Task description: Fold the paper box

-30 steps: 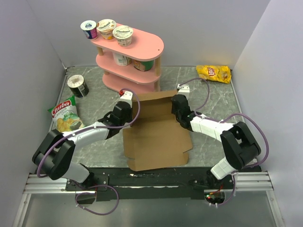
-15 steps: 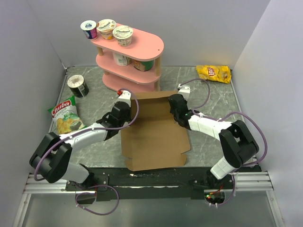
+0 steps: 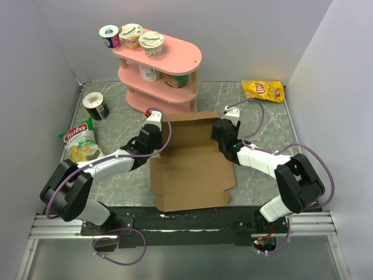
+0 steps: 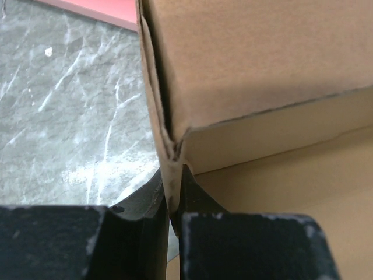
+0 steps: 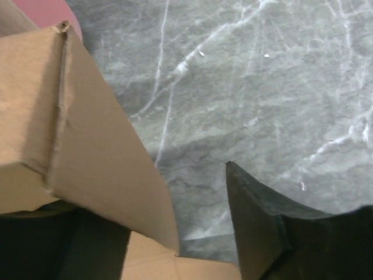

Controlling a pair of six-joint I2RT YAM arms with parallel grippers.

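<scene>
The paper box (image 3: 189, 169) lies in the middle of the grey table (image 3: 262, 116), just in front of the pink shelf (image 3: 169, 58), with its back wall and side flaps standing up. The left fingers (image 4: 143, 204) are clenched on the raised left wall near its back corner. The right fingers (image 5: 256, 227) are spread apart around the right flap, which is clear of the outer one.

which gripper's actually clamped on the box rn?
The left gripper, pinched shut on the left wall of the paper box; the right gripper has its fingers wide apart.
</scene>
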